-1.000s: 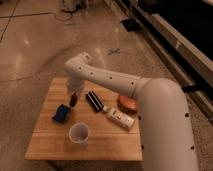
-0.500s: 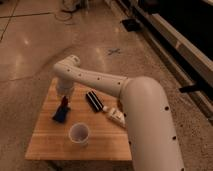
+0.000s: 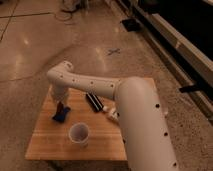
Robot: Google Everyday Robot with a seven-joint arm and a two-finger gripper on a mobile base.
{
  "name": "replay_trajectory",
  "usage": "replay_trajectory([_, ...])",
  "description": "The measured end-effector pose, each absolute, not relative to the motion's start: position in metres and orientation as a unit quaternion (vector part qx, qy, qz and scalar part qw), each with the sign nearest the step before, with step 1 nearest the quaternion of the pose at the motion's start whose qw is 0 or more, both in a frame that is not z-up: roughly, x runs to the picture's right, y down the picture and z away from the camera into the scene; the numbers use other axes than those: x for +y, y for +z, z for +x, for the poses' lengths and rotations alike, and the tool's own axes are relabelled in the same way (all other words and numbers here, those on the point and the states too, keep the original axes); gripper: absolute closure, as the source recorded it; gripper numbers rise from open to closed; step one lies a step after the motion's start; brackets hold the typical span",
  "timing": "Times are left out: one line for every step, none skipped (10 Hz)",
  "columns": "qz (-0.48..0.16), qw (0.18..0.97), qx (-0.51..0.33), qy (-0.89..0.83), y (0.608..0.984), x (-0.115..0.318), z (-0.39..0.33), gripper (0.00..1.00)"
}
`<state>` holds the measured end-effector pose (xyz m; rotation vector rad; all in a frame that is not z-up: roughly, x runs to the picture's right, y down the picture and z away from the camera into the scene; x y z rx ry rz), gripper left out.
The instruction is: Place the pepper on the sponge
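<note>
The blue sponge (image 3: pixel 60 117) lies on the left part of the wooden table (image 3: pixel 50 142). My gripper (image 3: pixel 60 104) hangs straight down over it, its tip just above the sponge's far end. A small dark red shape, which looks like the pepper (image 3: pixel 62 108), shows between the gripper's tip and the sponge. I cannot tell whether it rests on the sponge or is still held. The white arm (image 3: pixel 95 87) reaches in from the right across the table.
A white cup (image 3: pixel 79 134) stands upright near the front, to the right of the sponge. A black rectangular bar (image 3: pixel 94 101) lies mid-table, with a small white object (image 3: pixel 112 114) beside it. The arm's bulky body (image 3: pixel 142 125) covers the table's right side.
The arm has swung left and the gripper has come down over the sponge. The arm's body now fills more of the right side and hides what stood there.
</note>
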<state>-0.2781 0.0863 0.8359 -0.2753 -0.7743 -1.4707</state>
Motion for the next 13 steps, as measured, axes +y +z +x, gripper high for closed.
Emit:
replay_trajectory([-0.121,0.668,-0.345,-0.648,0.839,0.090,-0.283,0.98])
replay_trajectory([-0.119,0.671,-0.346,-0.645,0.842,0.094,-0.287,0.90])
replay_trajectory([-0.116,0.672,-0.346,-0.644,0.844,0.096,-0.292,0.79])
replay_trajectory([-0.114,0.673,-0.346,-0.644,0.846,0.099,-0.296,0.69])
replay_trajectory([-0.113,0.673,-0.345,-0.644,0.847,0.101,-0.298,0.59])
replay_trajectory([-0.114,0.673,-0.343,-0.645,0.850,0.103,-0.299,0.48])
replay_trajectory([-0.116,0.674,-0.339,-0.646,0.853,0.106,-0.297,0.39])
replay_trajectory([-0.119,0.675,-0.335,-0.647,0.855,0.108,-0.296,0.31])
replay_trajectory([-0.123,0.676,-0.329,-0.648,0.859,0.111,-0.293,0.22])
replay_trajectory([-0.126,0.677,-0.325,-0.648,0.861,0.113,-0.291,0.20])
replay_trajectory([-0.127,0.678,-0.322,-0.648,0.862,0.115,-0.291,0.20])
replay_trajectory([-0.128,0.680,-0.318,-0.648,0.863,0.116,-0.290,0.20])
replay_trajectory([-0.127,0.682,-0.315,-0.648,0.863,0.116,-0.291,0.20])
